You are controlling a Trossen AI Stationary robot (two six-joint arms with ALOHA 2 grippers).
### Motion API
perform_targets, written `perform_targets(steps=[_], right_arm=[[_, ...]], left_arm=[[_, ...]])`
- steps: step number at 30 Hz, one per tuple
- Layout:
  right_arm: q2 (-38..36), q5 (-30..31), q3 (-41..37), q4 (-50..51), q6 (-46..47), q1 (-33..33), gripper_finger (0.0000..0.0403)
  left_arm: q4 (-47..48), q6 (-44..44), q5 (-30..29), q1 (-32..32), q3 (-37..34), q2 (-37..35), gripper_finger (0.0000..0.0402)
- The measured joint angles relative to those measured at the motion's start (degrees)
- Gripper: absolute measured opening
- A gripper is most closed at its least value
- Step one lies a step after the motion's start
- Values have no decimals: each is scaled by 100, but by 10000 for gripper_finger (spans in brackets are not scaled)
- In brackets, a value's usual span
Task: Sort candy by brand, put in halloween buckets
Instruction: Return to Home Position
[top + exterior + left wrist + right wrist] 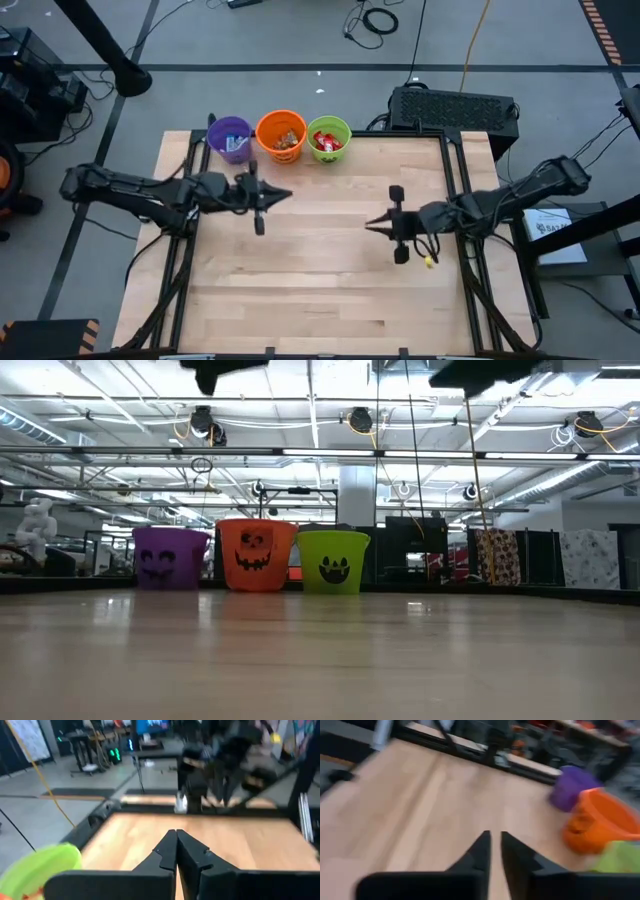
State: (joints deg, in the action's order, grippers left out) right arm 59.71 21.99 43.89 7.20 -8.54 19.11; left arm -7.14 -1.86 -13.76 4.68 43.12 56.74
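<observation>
Left gripper (pixel 285 197): jaws pressed together, empty.
Purple bucket (pixel 231 138): beside the left jaws, toward the far edge; holds white-blue candy (pixel 237 144).
Orange bucket (pixel 281 134): just past those jaws; holds brown-gold candy (pixel 284 139).
Green bucket (pixel 329 139): between both jaws, farther back; holds red candy (pixel 326 141).
Right gripper (pixel 372 224): jaws almost together with a thin gap, empty.

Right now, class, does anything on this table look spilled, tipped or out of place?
Nothing stands out. The purple bucket, orange bucket and green bucket stand upright in a row at the table's far edge, candy inside. The left tool and right tool hang above its middle.
</observation>
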Motion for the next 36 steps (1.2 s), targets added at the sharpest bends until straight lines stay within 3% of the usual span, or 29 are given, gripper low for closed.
perform_targets(steps=[3, 12, 15, 22, 30, 36], right_arm=[[-239, -565, -630, -582, 191, -155, 8], [-1295, -92, -2859, -2826, 420, -159, 2], [-1536, -91, -3462, -3364, 488, -157, 3], [-1830, -358, -4298, -4123, 828, -157, 1], [-1905, -615, -4305, -4043, 1049, -155, 0], [-1908, -761, -4305, -4001, 1149, -155, 0]], left_arm=[[-262, 20, -6, 171, -399, 45, 9], [-3845, 164, -233, 510, -2528, 64, 4], [-4478, 223, -351, 524, -3048, 62, 4], [-4543, 451, -361, 524, -3511, 50, 4], [-4280, 436, -326, 516, -3813, 51, 4], [-4762, 454, -303, 511, -4276, 55, 4]])
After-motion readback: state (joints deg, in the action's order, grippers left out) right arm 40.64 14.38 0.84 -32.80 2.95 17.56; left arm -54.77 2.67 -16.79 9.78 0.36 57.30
